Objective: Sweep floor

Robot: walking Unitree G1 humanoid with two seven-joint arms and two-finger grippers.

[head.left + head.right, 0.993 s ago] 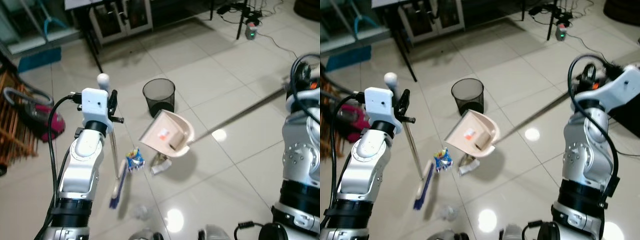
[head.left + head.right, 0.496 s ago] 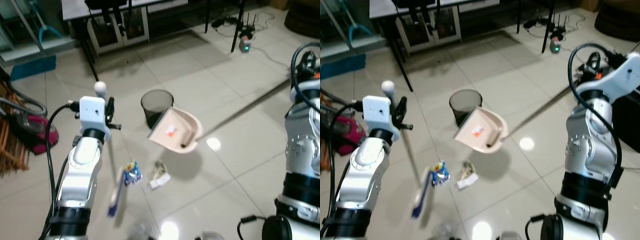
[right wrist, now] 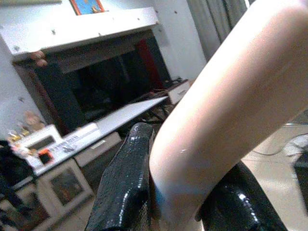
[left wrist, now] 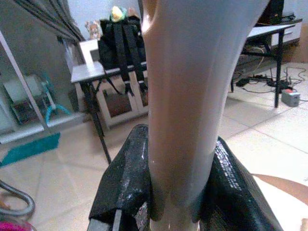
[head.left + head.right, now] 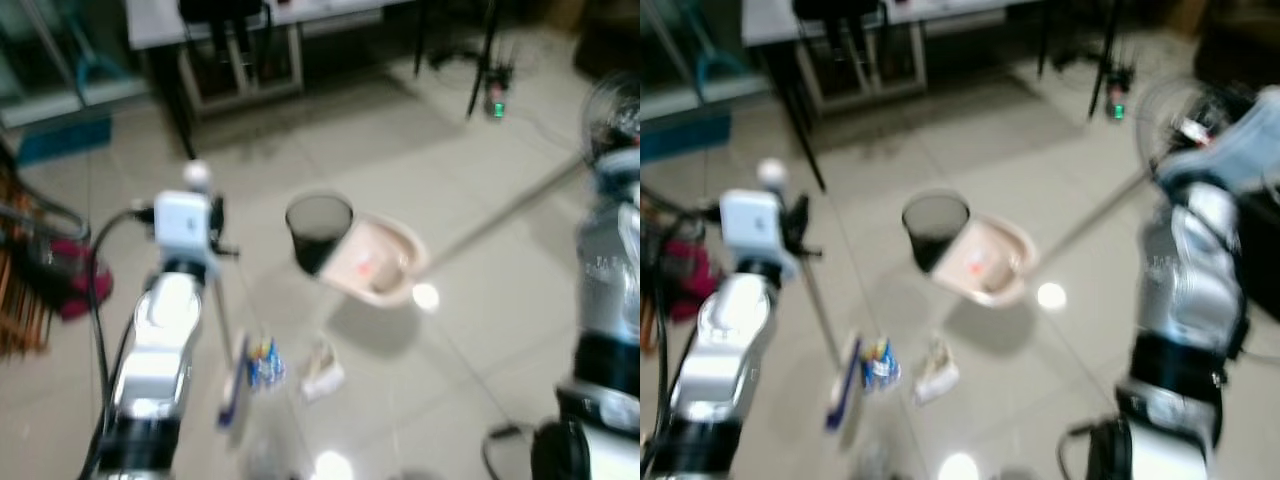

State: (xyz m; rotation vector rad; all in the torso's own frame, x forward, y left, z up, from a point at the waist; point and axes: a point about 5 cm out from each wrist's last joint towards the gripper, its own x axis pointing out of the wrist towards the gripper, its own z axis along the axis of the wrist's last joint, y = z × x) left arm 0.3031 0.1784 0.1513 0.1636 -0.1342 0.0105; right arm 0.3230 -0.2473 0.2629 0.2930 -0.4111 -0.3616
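1. Head views, both blurred: the left gripper (image 5: 215, 215) holds the pale, ball-topped broom handle (image 5: 218, 300) upright. Its blue-bristled broom head (image 5: 235, 395) hangs a little above the glossy tiled floor (image 5: 450, 340), just beside a blue-and-yellow snack wrapper (image 5: 264, 362) and a crumpled white paper scrap (image 5: 322, 368).

2. Same views: the cream plastic dustpan (image 5: 985, 262) hangs in the air on its long pale handle (image 5: 1090, 212), which runs up toward the right arm (image 5: 1190, 270). The pan's mouth is near the rim of, but not touching, the black mesh wastebasket (image 5: 932, 228). Something small and reddish seems to lie in the pan; the blur hides what it is.

3. Left wrist view: the jaws of the left gripper (image 4: 178, 192) are closed round the broom handle, with a black finger (image 4: 122, 185) pressed to each side. Behind stand a grey tabletop (image 4: 91, 72) bearing a black backpack (image 4: 120, 45).

4. Right wrist view: the jaws of the right gripper (image 3: 185, 199) are clamped on the dustpan's handle in the same way, with the fingers (image 3: 127, 185) flanking it.

5. Progress, as a judgement: one panful looks ready to be emptied into the wastebasket. The wrapper and the scrap are not yet collected, so at least one more sweep into the pan and one more emptying remain.
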